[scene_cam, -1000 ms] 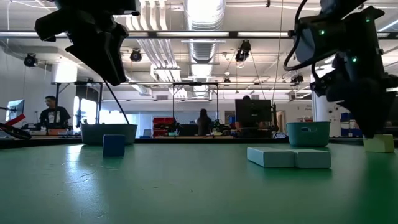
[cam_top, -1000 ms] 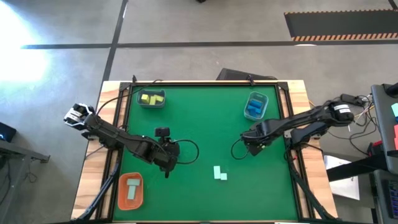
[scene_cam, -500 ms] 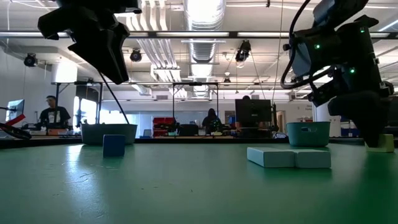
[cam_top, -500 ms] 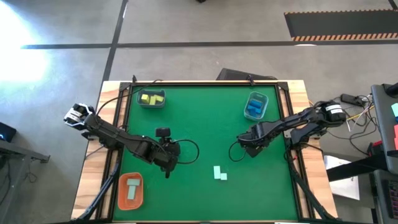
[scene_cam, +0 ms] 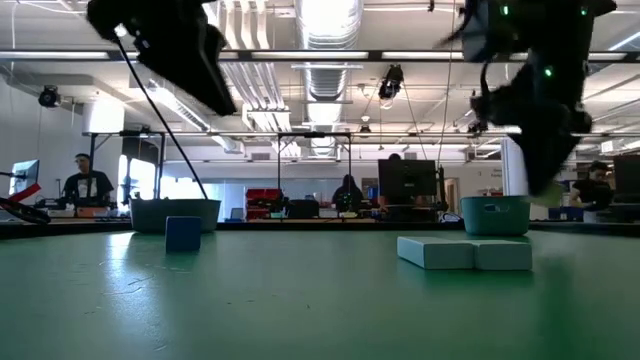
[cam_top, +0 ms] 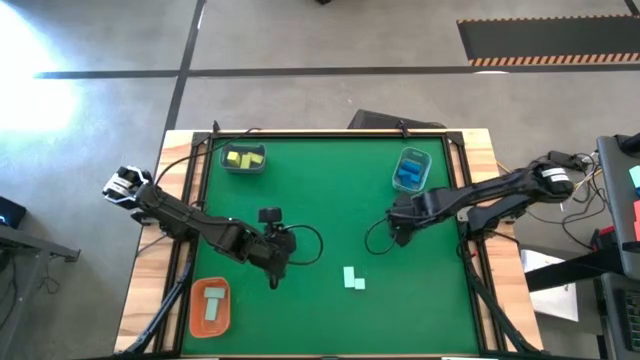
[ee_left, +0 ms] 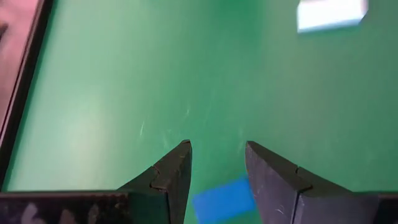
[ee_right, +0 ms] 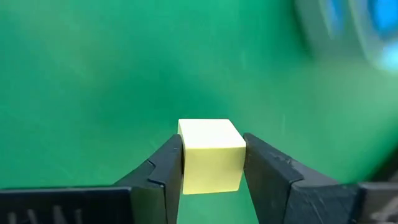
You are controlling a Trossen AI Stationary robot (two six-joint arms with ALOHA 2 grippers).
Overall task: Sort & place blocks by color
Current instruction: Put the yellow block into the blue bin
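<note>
A pale yellow block [ee_right: 211,152] sits between the fingers of my right gripper [ee_right: 212,140], which is shut on it over the right half of the green table [cam_top: 330,200]. My left gripper [ee_left: 217,149] hangs open left of the centre, above a blue block [ee_left: 224,199] that rests flat on the table [scene_cam: 183,233]; it does not touch it. Two mint blocks [cam_top: 352,278] lie side by side near the front middle. My right gripper pinches the yellow block by two opposite side faces [ee_right: 186,158] between its two fingers. The fingers come from above, pointing steeply down. The block is lifted clear of the table and sits level in the hold.
A grey-blue tray [cam_top: 228,166] at the far left holds yellow blocks [cam_top: 243,158]. Another grey-blue tray [cam_top: 411,152] at the far right holds blue blocks [cam_top: 408,176]. An orange tray [cam_top: 196,318] at the near left holds two mint blocks [cam_top: 213,304]. Open green surface lies between the arms.
My right gripper has shut on the yellow block and gone up with it, so the block is lifted clear of the table. My left gripper has tipped its fingers a little upward over the blue block, which has stayed where it was.
</note>
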